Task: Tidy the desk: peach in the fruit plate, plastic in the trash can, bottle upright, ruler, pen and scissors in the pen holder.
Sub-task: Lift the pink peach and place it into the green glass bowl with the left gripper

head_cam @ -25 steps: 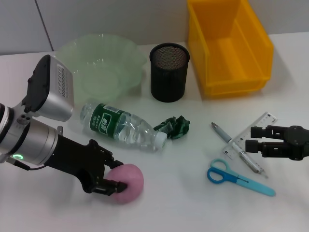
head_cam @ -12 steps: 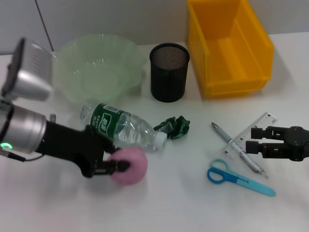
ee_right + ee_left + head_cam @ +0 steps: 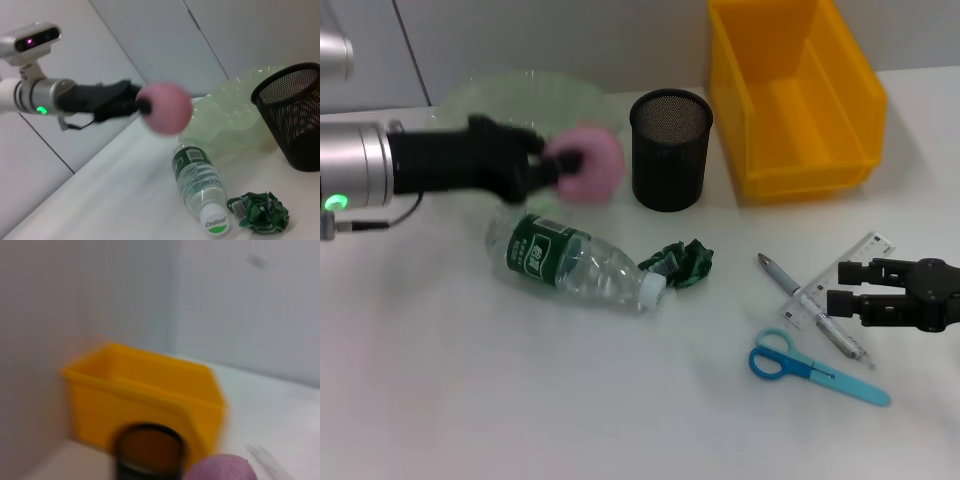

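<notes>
My left gripper [image 3: 568,161] is shut on the pink peach [image 3: 592,166] and holds it in the air over the right side of the pale green fruit plate [image 3: 503,96]. The right wrist view shows the peach [image 3: 166,108] high above the table. The clear bottle [image 3: 575,262] with a green label lies on its side in front of the plate. Crumpled green plastic [image 3: 680,262] lies by its cap. At the right, the ruler [image 3: 865,250], pen [image 3: 778,275] and blue scissors [image 3: 815,368] lie together. My right gripper [image 3: 848,287] hovers open beside them. The black mesh pen holder [image 3: 670,148] stands mid-back.
A yellow bin [image 3: 790,90] stands at the back right, next to the pen holder. The left wrist view shows the bin [image 3: 145,395], the pen holder [image 3: 148,452] and the top of the peach [image 3: 220,469]. A wall runs along the back of the white table [image 3: 470,400].
My left gripper has lifted the peach off the table in front of the bottle and carried it back over the fruit plate. The right arm has not moved.
</notes>
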### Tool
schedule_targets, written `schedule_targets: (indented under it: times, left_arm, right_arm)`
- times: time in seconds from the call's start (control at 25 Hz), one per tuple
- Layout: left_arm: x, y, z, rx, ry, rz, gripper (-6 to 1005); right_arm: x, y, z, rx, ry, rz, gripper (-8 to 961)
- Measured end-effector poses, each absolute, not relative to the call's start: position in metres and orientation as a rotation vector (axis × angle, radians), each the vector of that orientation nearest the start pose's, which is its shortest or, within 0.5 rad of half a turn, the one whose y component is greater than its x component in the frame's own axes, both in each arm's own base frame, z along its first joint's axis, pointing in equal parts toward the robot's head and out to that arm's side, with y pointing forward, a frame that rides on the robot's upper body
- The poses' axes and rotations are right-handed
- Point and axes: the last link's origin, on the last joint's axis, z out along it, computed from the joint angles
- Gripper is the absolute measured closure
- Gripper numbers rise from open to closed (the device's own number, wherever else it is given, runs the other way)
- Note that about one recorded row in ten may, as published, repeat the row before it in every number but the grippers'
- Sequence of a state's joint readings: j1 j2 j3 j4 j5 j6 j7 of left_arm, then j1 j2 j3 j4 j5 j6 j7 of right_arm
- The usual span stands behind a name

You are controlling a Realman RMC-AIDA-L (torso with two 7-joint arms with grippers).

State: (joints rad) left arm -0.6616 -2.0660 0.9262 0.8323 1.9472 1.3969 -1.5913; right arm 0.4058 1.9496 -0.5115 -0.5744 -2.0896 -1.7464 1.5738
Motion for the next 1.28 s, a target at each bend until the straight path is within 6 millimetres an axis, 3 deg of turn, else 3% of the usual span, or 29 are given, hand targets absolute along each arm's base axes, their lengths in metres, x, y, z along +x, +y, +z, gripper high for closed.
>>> schedule_targets:
  times: [0.04,0.08,0.24,0.44,0.68,0.72,0.84,1.12,1.28]
  left_arm:
    - [-0.189,0.388,0.006,-2.765,-0.442,-0.540,782]
    - [-0.193,0.403,0.006,-2.635,-0.492,-0.590,789]
    - [-0.206,0.429,0.008,-2.398,-0.573,-0.605,817]
    - [-0.216,0.444,0.003,-2.288,-0.602,-0.538,852]
    - [-0.223,0.450,-0.003,-2.242,-0.588,-0.463,891]
    - [-0.227,0.451,-0.015,-2.222,-0.546,-0.394,896]
    - [-0.228,0.447,-0.021,-2.237,-0.521,-0.373,911]
    - [-0.232,0.446,-0.023,-2.236,-0.532,-0.357,743]
    - [-0.233,0.447,-0.023,-2.230,-0.536,-0.355,551]
  right_arm:
    - [0.325,0.279,0.051,-2.612,1.112,0.773,122]
    - [0.325,0.279,0.051,-2.612,1.112,0.773,122]
    - [0.324,0.279,0.052,-2.614,1.107,0.777,122]
    - [0.323,0.279,0.051,-2.618,1.106,0.778,122]
    - [0.323,0.278,0.050,-2.619,1.109,0.781,122]
    - [0.323,0.278,0.051,-2.619,1.110,0.782,122]
    - [0.323,0.278,0.050,-2.619,1.111,0.782,122]
    - [0.323,0.278,0.050,-2.621,1.113,0.784,122]
    - [0.323,0.278,0.049,-2.620,1.116,0.784,121]
